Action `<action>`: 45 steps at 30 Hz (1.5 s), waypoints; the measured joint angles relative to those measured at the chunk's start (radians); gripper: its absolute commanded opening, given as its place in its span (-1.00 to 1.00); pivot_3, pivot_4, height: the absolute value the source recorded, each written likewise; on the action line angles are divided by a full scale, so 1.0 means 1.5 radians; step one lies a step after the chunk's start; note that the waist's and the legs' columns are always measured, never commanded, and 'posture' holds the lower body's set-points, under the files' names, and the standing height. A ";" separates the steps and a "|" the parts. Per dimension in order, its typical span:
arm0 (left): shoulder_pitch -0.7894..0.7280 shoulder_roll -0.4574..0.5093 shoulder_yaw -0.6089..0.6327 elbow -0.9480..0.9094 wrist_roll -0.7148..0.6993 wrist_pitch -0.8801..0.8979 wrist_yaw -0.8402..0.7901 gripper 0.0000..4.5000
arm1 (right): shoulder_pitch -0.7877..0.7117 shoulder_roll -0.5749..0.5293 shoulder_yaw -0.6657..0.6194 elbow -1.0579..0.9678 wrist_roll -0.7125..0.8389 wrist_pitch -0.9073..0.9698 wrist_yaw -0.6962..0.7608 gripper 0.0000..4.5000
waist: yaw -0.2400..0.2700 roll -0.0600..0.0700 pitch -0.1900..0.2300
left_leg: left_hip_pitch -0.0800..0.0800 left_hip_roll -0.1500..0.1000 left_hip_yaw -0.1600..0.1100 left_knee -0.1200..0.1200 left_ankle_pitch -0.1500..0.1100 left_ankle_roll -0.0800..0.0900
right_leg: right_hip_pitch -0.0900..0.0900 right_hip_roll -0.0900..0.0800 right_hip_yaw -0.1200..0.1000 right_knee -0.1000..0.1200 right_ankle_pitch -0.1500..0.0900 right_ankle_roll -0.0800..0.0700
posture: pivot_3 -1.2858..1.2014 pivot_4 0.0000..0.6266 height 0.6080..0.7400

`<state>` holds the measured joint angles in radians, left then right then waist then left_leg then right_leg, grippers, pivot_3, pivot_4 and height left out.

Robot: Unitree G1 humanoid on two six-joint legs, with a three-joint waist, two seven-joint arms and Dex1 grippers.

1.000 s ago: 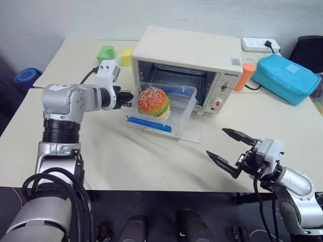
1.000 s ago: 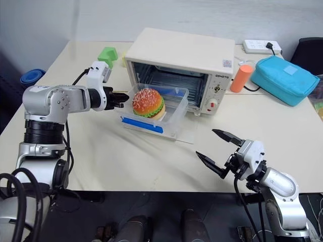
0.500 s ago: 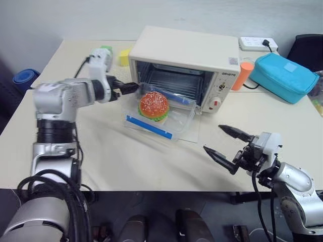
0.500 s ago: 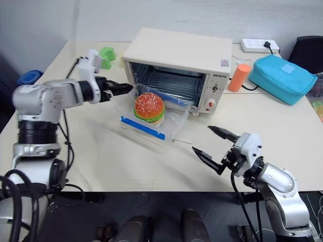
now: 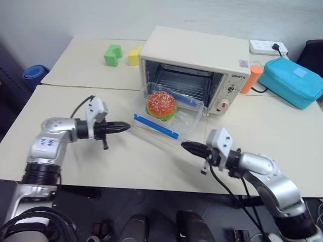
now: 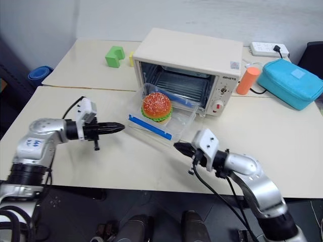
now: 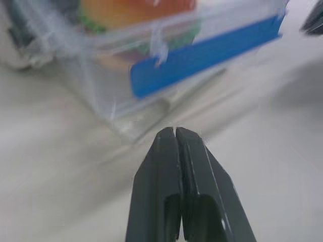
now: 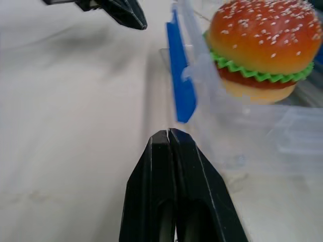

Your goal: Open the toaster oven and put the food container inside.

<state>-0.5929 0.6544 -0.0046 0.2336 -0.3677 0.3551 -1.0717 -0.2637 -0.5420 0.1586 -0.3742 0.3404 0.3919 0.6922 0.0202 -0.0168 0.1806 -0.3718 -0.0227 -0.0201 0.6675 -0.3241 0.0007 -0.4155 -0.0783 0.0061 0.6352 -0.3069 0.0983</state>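
Container (image 5: 169, 112): clear shallow plastic box, blue clip along its near side, toy burger (image 5: 161, 104) inside. It rests on the lowered glass door of the boxy cream oven (image 5: 194, 68), tilted, far end at the opening. Left tool (image 5: 123, 127) and right tool (image 5: 185, 146): black tapered fingers pressed together, empty, over the matte tabletop (image 5: 126, 161) near the container.

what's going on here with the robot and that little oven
The cream-white toaster oven stands open, and the clear plastic food container with a toy hamburger rests on its lowered glass door, not yet inside. Both grippers are shut and empty: the left gripper and right gripper point at the container from either side without touching it.
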 measured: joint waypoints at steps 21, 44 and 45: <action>-0.083 -0.190 0.026 0.145 0.053 -0.111 0.210 -0.99 | -0.206 0.081 -0.036 0.344 -0.115 -0.135 -0.052 -1.00 | -0.016 0.000 0.000 | 0.000 0.000 0.002 0.000 0.000 0.000 | -0.002 0.001 -0.001 0.005 0.000 0.000 | 0.03 -0.52 1.00; -0.105 -0.181 0.057 0.221 0.045 -0.175 0.180 -0.83 | -0.221 0.081 -0.060 0.371 -0.062 -0.148 0.052 -1.00 | -0.034 0.000 0.000 | -0.005 0.000 0.004 -0.001 0.000 -0.001 | -0.010 0.000 -0.001 0.007 0.001 0.001 | 0.03 -0.52 1.00; -0.080 -0.156 0.059 0.186 0.032 -0.151 0.158 -0.75 | -0.200 0.064 -0.071 0.337 -0.048 -0.131 0.059 -1.00 | -0.035 0.000 0.000 | -0.005 0.000 0.004 -0.001 0.000 -0.001 | -0.010 0.000 -0.001 0.007 0.001 0.001 | 0.03 -0.52 1.00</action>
<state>-0.7131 0.4208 0.0839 0.5122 -0.3199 0.1284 -0.8345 -0.5639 -0.4464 0.0516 0.1319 0.2679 0.1950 0.7812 -0.0323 -0.0166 0.1806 -0.3798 -0.0227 -0.0142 0.6664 -0.3238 -0.0004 -0.4299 -0.0782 0.0048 0.6456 -0.3060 0.0999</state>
